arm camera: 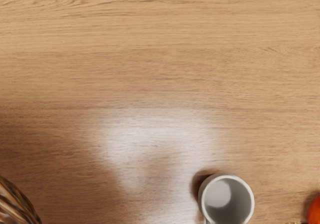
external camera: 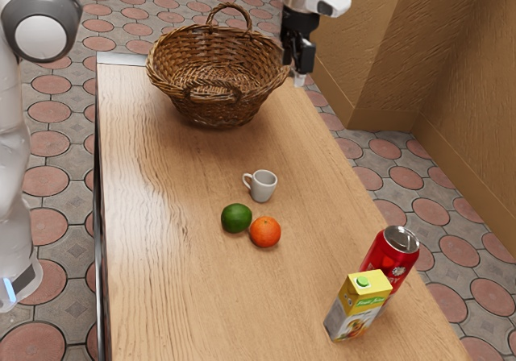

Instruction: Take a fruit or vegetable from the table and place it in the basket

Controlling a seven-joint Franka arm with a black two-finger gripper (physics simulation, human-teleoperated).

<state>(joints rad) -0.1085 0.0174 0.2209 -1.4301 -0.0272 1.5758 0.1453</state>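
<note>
My gripper (external camera: 300, 77) hangs high beside the basket's rim, on the exterior view's right of the basket. The wicker basket (external camera: 218, 103) stands upright at the far end of the table. A green fruit, like a lime (external camera: 236, 217), and an orange (external camera: 265, 232) lie side by side near the middle of the table. In the wrist view the edge of the orange (arm camera: 315, 212) peeks in beyond the mug, and part of the basket (arm camera: 16, 204) appears at the opposite side.
A white mug (external camera: 263, 185) stands between the fruits and the basket; the wrist view has the mug (arm camera: 227, 200) too. A red can (external camera: 390, 256) and a yellow juice carton (external camera: 357, 306) stand by the near end of the wooden table (external camera: 177, 296).
</note>
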